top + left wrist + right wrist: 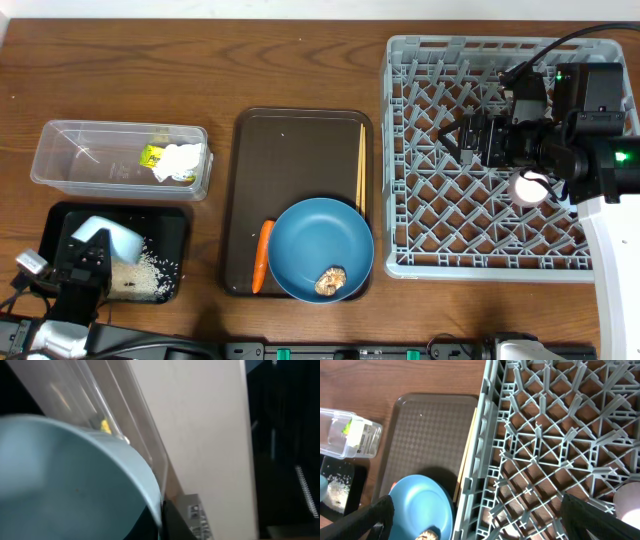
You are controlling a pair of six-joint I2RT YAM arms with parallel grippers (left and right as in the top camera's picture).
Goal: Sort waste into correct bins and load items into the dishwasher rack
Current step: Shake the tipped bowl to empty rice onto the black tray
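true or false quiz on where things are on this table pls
1. The orange carrot lies in the clear plastic rectangular tub. False: it lies on the dark-brown serving tray.
2. The small pink cup sits in the large grey plastic rack. True.
3. The wooden chopsticks are in the rack. False: they lie on the serving tray.
4. White rice grains lie in the shallow black rectangular tray. True.

Before me lies a dark-brown serving tray on the wooden table, its long sides running from twelve to six o'clock.
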